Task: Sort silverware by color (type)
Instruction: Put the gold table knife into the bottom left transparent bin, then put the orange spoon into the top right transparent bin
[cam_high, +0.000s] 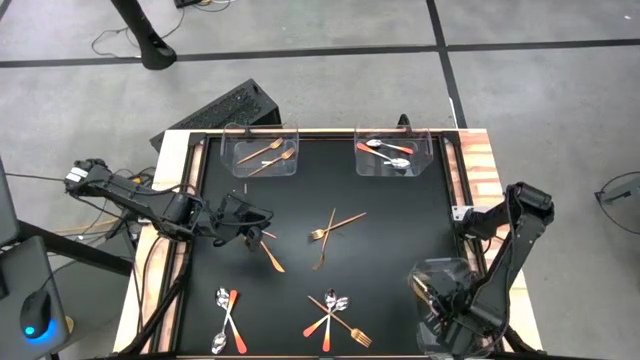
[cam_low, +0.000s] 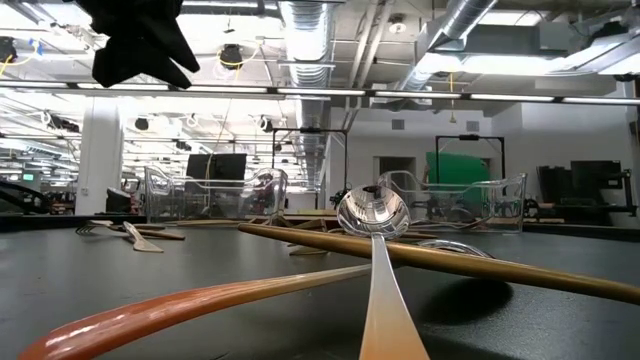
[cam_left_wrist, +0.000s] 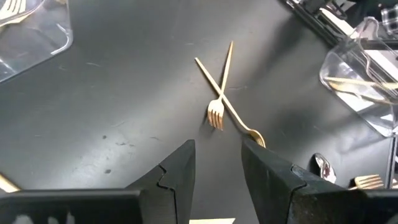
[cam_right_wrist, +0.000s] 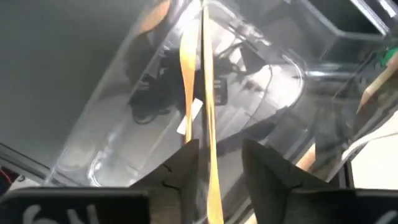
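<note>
My right gripper (cam_right_wrist: 221, 168) points down into a clear bin (cam_high: 440, 282) at the table's near right. Its fingers are open, and a long gold stick (cam_right_wrist: 208, 118) runs up between them; a shorter gold piece (cam_right_wrist: 185, 81) lies beside it in the bin. My left gripper (cam_left_wrist: 217, 168) hovers open over the table's left middle (cam_high: 268, 232) and holds nothing. Ahead of it a copper-gold fork (cam_left_wrist: 216, 113) lies crossed with a slim gold utensil (cam_left_wrist: 231, 112) on the black top. More silverware lies loose near the front edge (cam_high: 335, 318). My right gripper's fingers stand on either side of the long gold stick, which passes close by one finger (cam_right_wrist: 186, 171). I cannot tell whether that finger touches it. The stick's far end reaches down into the clear bin.
A clear bin with gold forks (cam_high: 262, 150) and one with red-handled spoons (cam_high: 392, 152) stand at the far edge. Spoons lie at the near left (cam_high: 226, 318). Two crossed pieces of silverware lie just near of my left gripper. A wooden rim (cam_high: 478, 170) frames the table.
</note>
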